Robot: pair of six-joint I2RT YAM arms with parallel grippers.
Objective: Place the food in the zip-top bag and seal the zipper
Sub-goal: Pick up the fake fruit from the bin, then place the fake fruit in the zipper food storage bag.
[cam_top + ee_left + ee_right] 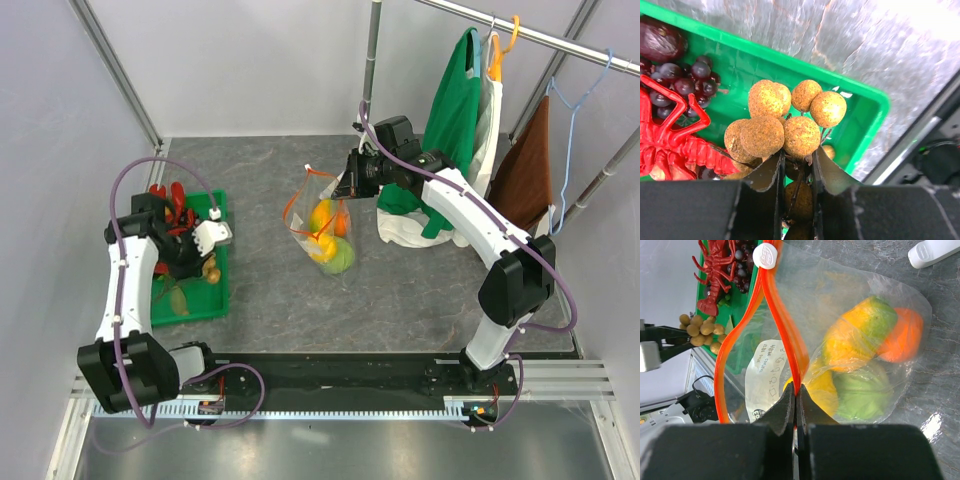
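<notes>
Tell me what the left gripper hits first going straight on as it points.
Most likely the green tray floor: the left gripper, fingers shut on the cluster of tan balls, aims into it. The balls would touch first; depth is unclear.

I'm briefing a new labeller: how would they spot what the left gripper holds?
Find the green tray at the table's left. Over it, the left gripper clamps a cluster of balls. They are speckled tan, unlike the red lobster and dark purple grapes nearby.

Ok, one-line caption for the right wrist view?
Right gripper pinches the zipper of the zip-top bag, mouth gaping open; mango, cabbage and an orange piece inside.
</notes>
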